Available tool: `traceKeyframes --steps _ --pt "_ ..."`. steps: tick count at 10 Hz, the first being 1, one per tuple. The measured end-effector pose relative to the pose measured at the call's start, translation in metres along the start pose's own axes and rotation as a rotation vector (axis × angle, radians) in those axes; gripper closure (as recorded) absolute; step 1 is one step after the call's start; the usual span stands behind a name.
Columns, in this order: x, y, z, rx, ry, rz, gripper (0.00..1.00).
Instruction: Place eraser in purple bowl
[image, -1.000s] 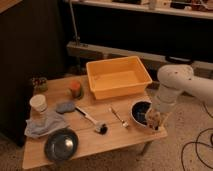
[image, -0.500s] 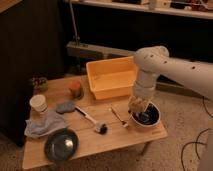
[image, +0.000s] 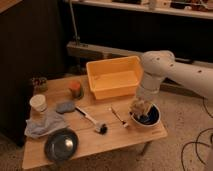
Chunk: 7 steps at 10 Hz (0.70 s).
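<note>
Eraser (image: 141, 107) sits clamped in the tool (image: 140, 111) above purple bowl (image: 151, 119).

This looks like a robot test room. A small wooden table (image: 95, 142) stands on a speckled floor (image: 185, 150) by dark walls. Cables (image: 197, 145) lie on the floor. The gripper (image: 140, 109) hangs over the purple bowl (image: 148, 118).

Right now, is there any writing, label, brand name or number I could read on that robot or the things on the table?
None can be read.
Yellow bin, purple bowl, paper cup: no print shows.
Robot arm: plain white, no logo shows.
The shut gripper is at the purple bowl's near rim; it bears no marking either.
</note>
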Motion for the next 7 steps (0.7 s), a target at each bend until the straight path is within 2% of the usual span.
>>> traceKeyframes --steps 2,3,5,7 --pt "-0.008 -0.027 0.013 -0.080 0.013 0.037 1.00" --pt "-0.011 -0.027 0.024 -0.114 0.023 0.043 1.00" --pt "-0.013 -0.023 0.037 -0.138 0.045 0.043 1.00" --pt "-0.016 -0.021 0.042 -0.139 0.046 0.041 1.00"
